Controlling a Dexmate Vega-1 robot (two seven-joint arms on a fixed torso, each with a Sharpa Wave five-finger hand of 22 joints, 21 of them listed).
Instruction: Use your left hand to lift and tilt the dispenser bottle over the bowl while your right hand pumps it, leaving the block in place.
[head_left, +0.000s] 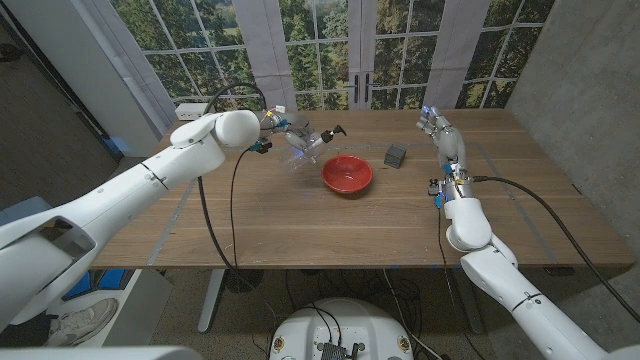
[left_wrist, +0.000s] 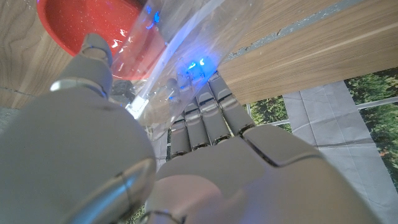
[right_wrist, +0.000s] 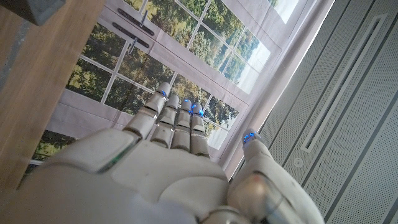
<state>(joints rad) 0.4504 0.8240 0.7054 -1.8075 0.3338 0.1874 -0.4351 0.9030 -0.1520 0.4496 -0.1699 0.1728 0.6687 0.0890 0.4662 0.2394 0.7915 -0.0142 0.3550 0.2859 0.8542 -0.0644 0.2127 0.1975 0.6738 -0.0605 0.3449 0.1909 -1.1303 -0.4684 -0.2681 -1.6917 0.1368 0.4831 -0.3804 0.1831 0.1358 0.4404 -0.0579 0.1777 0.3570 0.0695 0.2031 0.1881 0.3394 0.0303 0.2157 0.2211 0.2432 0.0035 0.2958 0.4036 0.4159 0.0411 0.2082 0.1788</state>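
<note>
Two jobs split here, and only the first looks under way. The left hand (head_left: 272, 124) grasps the clear plastic dispenser bottle with a black pump (head_left: 305, 140), lifted off the wooden table (head_left: 300, 220) and tilted, its nozzle aimed toward the glossy red bowl (head_left: 347, 174) at the bottle's four o'clock. The right hand (head_left: 440, 130) stands apart at the bowl's two o'clock, fingers straight and released, holding nothing. Between bowl and right hand sits the small dark grey block (head_left: 396, 154), untouched. Next, I judge, the right hand must cross above the block to press the pump.
</note>
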